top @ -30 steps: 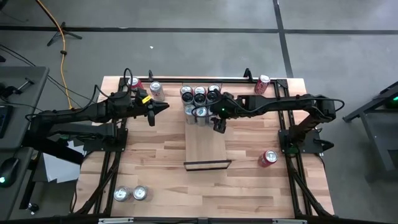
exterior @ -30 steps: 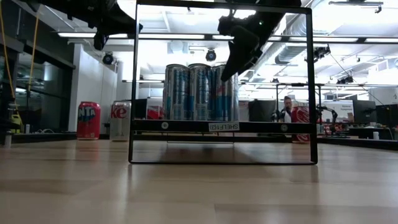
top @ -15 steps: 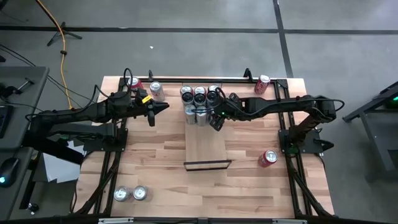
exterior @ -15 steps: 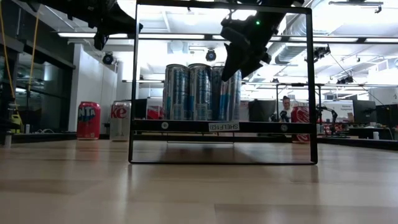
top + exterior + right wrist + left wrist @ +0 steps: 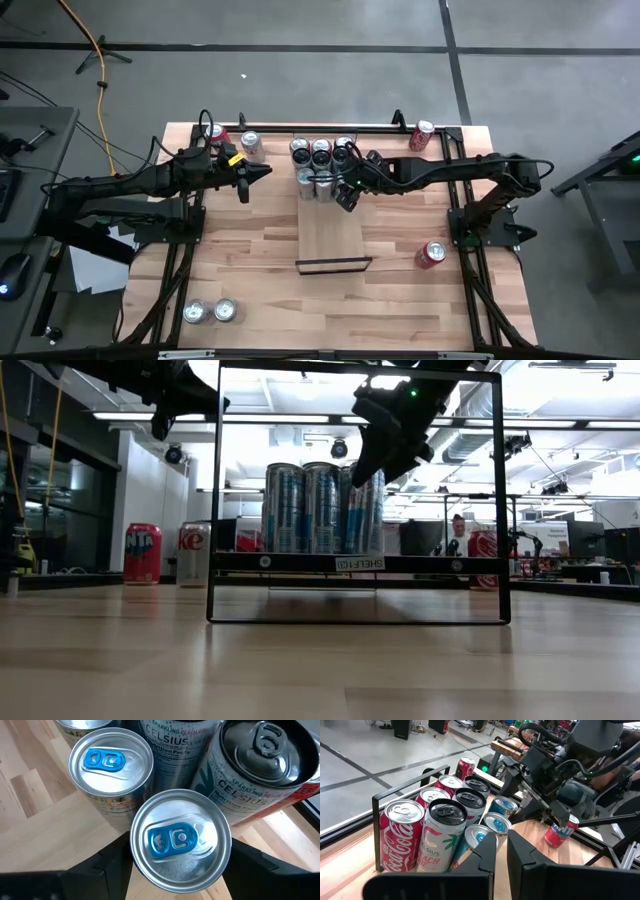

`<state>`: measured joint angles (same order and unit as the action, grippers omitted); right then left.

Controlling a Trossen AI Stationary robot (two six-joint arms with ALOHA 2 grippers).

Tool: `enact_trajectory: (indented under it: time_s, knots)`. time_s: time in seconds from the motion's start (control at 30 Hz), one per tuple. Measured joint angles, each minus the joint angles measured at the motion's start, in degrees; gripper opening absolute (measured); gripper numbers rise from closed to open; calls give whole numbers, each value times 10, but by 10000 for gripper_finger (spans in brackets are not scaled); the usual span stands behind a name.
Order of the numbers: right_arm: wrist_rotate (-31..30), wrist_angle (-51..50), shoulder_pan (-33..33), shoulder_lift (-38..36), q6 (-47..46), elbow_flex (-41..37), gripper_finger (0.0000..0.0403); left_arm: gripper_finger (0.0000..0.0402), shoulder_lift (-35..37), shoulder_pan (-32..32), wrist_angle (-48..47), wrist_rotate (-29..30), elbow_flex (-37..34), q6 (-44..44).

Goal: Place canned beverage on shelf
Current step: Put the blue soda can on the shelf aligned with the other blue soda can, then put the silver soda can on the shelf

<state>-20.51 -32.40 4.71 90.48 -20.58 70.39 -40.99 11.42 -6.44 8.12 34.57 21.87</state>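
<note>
The right pincer (image 5: 180, 870) gripped a can (image 5: 180, 840) on the shelf (image 5: 333, 240); neighbours just beside its fingers might topple on release

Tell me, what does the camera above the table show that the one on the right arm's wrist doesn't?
Only the overhead view shows the whole shelf, both arms, the shut left gripper waiting beside it, and loose cans: a red can standing upright and two silver cans near the front edge. Only the wrist view shows the blue pull tab and the Celsius lettering. Both show the right gripper around a blue-tabbed can in the cluster.
</note>
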Motion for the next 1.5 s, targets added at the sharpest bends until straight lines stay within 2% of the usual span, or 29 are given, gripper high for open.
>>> enact_trajectory:
  time_s: [0.57, 0.9, 1.13, 1.5]
  knots:
    - [1, 0, 1, 0, -21, 0, 246, 0, 0, 0, 0, 0, 0, 5]
    - [-5, 6, 0, -1, -30, 0, 322, 0, 0, 0, 0, 0, 0, 5]
    - [0, 2, 1, -3, 0, 0, 338, 0, 0, 0, 0, 0, 0, 5]
    - [1, -18, 1, -87, 57, 0, 339, 0, 0, 0, 0, 0, 0, 5]
